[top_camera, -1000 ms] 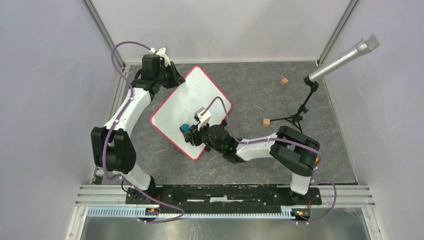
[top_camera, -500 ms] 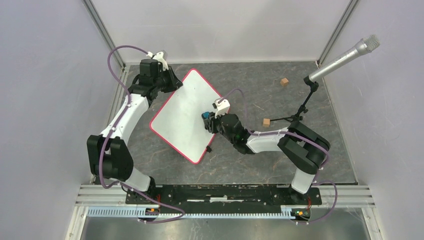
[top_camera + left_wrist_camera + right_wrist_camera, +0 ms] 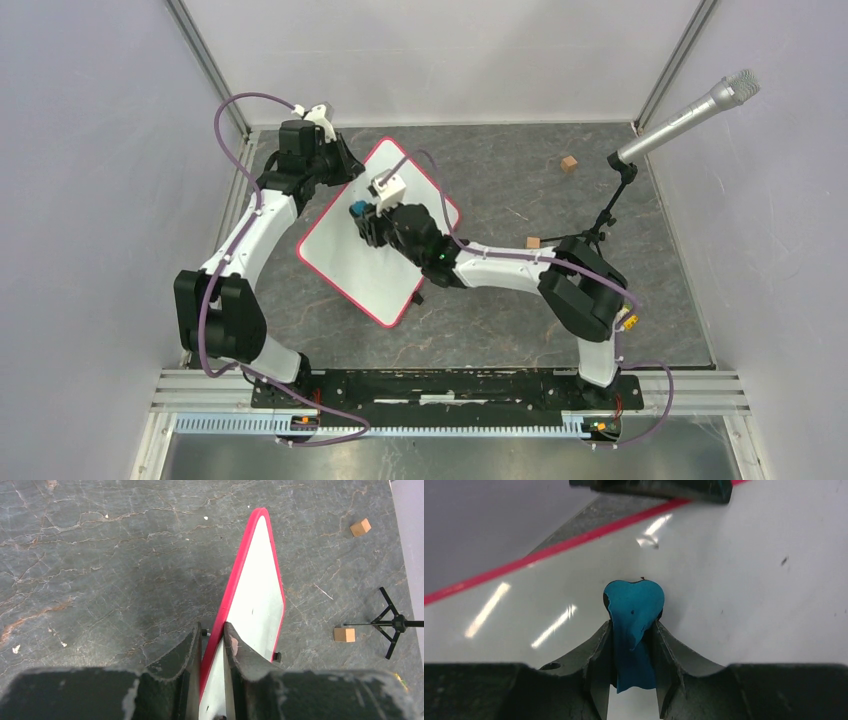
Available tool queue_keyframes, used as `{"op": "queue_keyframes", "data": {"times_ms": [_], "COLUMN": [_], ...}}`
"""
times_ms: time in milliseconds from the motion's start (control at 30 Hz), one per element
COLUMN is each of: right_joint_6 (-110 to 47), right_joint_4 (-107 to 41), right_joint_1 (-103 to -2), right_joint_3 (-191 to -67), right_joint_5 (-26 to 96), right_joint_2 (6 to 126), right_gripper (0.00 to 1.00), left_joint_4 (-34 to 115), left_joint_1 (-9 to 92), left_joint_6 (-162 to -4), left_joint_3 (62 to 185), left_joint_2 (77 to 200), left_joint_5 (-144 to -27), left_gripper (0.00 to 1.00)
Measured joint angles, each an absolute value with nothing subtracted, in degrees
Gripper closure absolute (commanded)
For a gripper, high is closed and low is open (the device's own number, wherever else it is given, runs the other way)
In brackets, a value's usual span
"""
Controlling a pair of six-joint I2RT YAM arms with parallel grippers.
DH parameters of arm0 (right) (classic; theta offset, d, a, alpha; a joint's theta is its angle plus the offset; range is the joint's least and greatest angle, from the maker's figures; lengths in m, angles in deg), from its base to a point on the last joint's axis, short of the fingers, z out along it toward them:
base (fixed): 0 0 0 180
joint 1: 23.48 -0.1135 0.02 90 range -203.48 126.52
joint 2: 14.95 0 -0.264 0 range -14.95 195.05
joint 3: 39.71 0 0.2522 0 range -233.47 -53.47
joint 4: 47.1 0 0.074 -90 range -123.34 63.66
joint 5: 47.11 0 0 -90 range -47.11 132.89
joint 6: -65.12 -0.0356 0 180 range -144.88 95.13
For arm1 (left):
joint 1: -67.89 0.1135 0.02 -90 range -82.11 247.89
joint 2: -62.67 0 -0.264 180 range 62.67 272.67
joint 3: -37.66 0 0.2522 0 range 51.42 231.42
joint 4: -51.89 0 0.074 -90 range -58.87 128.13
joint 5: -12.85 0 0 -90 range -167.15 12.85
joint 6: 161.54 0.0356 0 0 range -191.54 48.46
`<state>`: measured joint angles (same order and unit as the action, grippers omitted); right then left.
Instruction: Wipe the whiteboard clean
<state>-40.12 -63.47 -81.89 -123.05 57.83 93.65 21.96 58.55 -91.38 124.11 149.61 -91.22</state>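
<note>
The grey, marble-veined table (image 3: 520, 300) carries the white rectangular whiteboard with a thin red rim (image 3: 350, 265), left of centre and towards the far side. The board is tilted up, its face plain white apart from a few tiny dark specks. A silver microphone on a black tripod stand (image 3: 690, 112) rises at the far right. The left gripper (image 3: 212, 630) is clamped on the board's red rim at its far left edge, one finger on each face. The right gripper (image 3: 633, 625) is closed on a small blue wiping pad (image 3: 634, 605), which is pressed against the board's upper face. Two small wooden cubes (image 3: 568, 163) (image 3: 533, 243) lie apart to the right.
</note>
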Motion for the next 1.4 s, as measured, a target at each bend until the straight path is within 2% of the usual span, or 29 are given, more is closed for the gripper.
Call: {"op": "queue_keyframes", "data": {"times_ms": [167, 367, 633, 767, 900, 1067, 1200, 1400], "right_joint_6": [-40.60, -42.85, -47.64, -48.36, -46.11, -41.63, -38.90, -37.39], "right_joint_4": [-58.49, -57.70, -61.64, -60.87, -55.15, -51.67, -49.11, -37.09], "right_joint_1": [-78.68, -70.79, -62.99, -62.72, -63.77, -65.02, -64.93, -64.84], "right_joint_3": [-133.85, -135.60, -121.52, -112.52, -110.03, -104.89, -99.10, -87.05], "right_joint_5": [56.82, 55.55, 57.41, 57.93, 56.75, 56.43, 56.47, 56.16], "right_joint_2": [98.11, 100.09, 98.87, 95.31, 88.07, 70.63, 61.10, 57.41], "right_gripper": [0.61, 0.61, 0.62, 0.62, 0.61, 0.59, 0.59, 0.59], "left_joint_4": [22.05, 22.18, 21.96, 21.79, 21.51, 20.61, 19.06, 16.50], "left_joint_1": [58.55, 58.57, 58.59, 58.50, 58.41, 58.39, 57.98, 57.41], "left_joint_6": [-91.35, -91.35, -91.38, -91.40, -91.40, -91.40, -91.44, -91.46], "left_joint_3": [123.97, 123.82, 123.80, 123.80, 123.80, 123.78, 123.76, 123.76], "left_joint_2": [149.61, 149.63, 149.63, 149.63, 149.63, 149.63, 149.61, 148.76], "left_joint_5": [-90.87, -90.63, -90.30, -90.87, -91.24, -91.19, -91.26, -91.19], "left_gripper": [0.76, 0.76, 0.76, 0.74, 0.71, 0.61, 0.35, 0.07]}}
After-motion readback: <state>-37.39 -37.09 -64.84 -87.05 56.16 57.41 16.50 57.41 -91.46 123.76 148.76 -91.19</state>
